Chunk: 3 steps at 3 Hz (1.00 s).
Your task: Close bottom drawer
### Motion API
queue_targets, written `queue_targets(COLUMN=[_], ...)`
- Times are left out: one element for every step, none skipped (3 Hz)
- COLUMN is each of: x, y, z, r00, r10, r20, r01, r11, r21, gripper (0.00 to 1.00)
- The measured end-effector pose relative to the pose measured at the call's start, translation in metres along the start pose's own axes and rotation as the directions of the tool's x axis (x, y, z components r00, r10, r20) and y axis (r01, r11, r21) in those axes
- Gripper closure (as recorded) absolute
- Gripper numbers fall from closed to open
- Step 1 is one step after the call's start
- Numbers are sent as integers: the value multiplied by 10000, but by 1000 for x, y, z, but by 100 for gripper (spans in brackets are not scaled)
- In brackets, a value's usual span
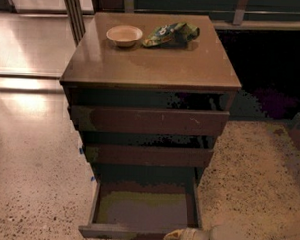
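Note:
The brown wooden cabinet (152, 63) has three drawers. The bottom drawer (144, 210) is pulled far out toward me, showing its shallow box with a grey-green floor; its front edge (111, 233) lies at the bottom of the view. The middle drawer front (148, 155) and the top drawer front (150, 121) stick out a little. My gripper (178, 238), pale and rounded, is at the bottom edge of the view, right at the right half of the bottom drawer's front. The arm runs off to the right.
A small pale bowl (124, 35) and a green snack bag (172, 34) lie on the cabinet top. Speckled floor (34, 187) surrounds the cabinet. A dark area (270, 81) lies to the right, and metal legs (72, 13) stand behind on the left.

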State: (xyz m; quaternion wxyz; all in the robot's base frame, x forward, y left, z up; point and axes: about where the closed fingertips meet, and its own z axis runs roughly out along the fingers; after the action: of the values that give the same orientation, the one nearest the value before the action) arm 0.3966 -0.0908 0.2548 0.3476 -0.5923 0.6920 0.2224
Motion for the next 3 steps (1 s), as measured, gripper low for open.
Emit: queue_targets(x=[27, 11, 10], y=[11, -19, -19], z=[37, 41, 41], r00=[9986, 9991, 9991], r10=[456, -204, -233], r20=[249, 360, 365], r01=[-444, 221, 250], r11=[9979, 9987, 9986], r21=[-475, -459, -474], gripper=[100, 100, 100])
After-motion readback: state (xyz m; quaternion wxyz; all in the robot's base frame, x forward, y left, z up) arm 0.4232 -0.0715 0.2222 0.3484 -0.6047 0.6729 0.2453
